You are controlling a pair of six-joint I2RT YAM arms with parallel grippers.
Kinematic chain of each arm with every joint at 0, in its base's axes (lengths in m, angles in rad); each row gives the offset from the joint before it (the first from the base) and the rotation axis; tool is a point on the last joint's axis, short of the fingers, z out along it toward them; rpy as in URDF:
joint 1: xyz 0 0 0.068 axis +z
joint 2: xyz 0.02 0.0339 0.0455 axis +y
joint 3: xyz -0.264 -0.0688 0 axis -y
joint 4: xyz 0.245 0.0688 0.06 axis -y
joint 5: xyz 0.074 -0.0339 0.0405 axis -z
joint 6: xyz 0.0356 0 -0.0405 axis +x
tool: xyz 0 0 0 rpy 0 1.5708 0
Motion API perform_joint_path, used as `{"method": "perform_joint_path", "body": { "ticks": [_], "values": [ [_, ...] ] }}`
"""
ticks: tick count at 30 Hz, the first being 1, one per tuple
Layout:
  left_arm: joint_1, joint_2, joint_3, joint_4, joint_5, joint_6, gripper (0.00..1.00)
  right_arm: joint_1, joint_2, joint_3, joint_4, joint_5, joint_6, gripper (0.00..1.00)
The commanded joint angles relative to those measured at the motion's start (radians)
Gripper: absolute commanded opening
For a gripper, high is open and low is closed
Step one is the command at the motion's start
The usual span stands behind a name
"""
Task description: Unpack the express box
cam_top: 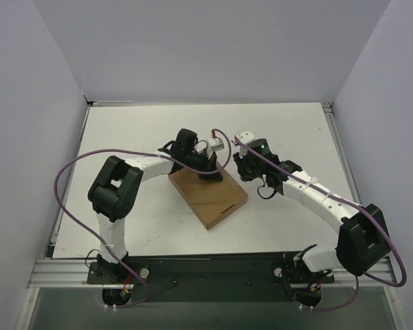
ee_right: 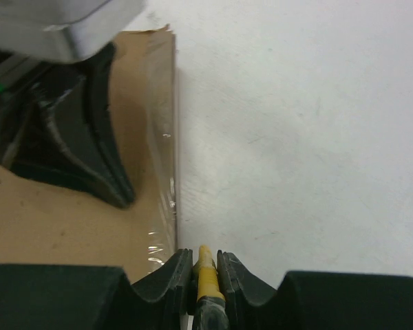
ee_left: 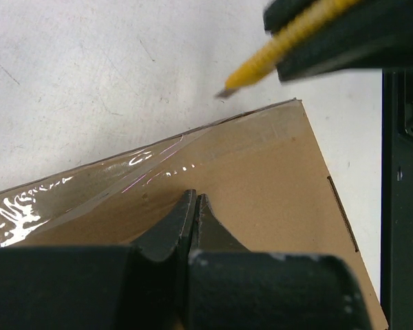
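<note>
On the express box [cam_top: 210,196], left tool [ee_left: 195,197] pressed together — right tool [ee_right: 205,253] pinches knife [ee_left: 268,60].

The left gripper [ee_left: 195,199], fingers pressed together, sits low over the taped express box [ee_left: 261,172], while the right gripper [ee_left: 277,45] clamps a yellow knife [ee_left: 251,72] just beyond the box's corner.

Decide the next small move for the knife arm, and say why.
Probably lower the right gripper so the yellow knife tip meets the clear tape along the express box edge. The tip hangs just off that edge, the tape looks uncut, and the shut left gripper seems to steady the box.
</note>
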Motion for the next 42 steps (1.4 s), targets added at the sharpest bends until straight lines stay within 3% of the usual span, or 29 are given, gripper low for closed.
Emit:
{"method": "perform_joint_path", "body": {
  "ticks": [1, 5, 8, 15, 17, 20, 27, 42],
  "values": [
    [0.034, 0.017, 0.04, -0.098, -0.079, 0.049, 0.0, -0.085, 0.012, 0.131, -0.066, 0.008, 0.02, 0.0],
    [0.054, -0.035, 0.06, -0.108, -0.007, 0.092, 0.0, -0.111, 0.0, 0.16, -0.06, 0.003, -0.006, 0.0],
    [0.064, -0.049, 0.08, -0.09, 0.059, 0.042, 0.0, -0.128, -0.006, 0.169, -0.075, 0.02, 0.039, 0.0],
    [0.014, 0.027, 0.081, 0.285, 0.152, -0.324, 0.0, -0.154, -0.024, 0.178, -0.141, -0.046, 0.109, 0.0],
    [-0.001, 0.061, 0.103, 0.336, 0.159, -0.365, 0.0, -0.155, -0.037, 0.175, -0.157, -0.093, 0.122, 0.0],
    [-0.002, 0.095, 0.094, 0.344, 0.151, -0.38, 0.0, -0.154, -0.066, 0.157, -0.161, -0.153, 0.158, 0.0],
    [0.023, 0.119, 0.019, 0.353, 0.145, -0.399, 0.0, -0.087, -0.127, 0.063, -0.068, -0.11, 0.172, 0.0],
    [0.063, 0.204, 0.062, 0.246, 0.088, -0.314, 0.0, -0.022, -0.055, 0.03, 0.05, -0.032, 0.115, 0.0]
  ]
}}
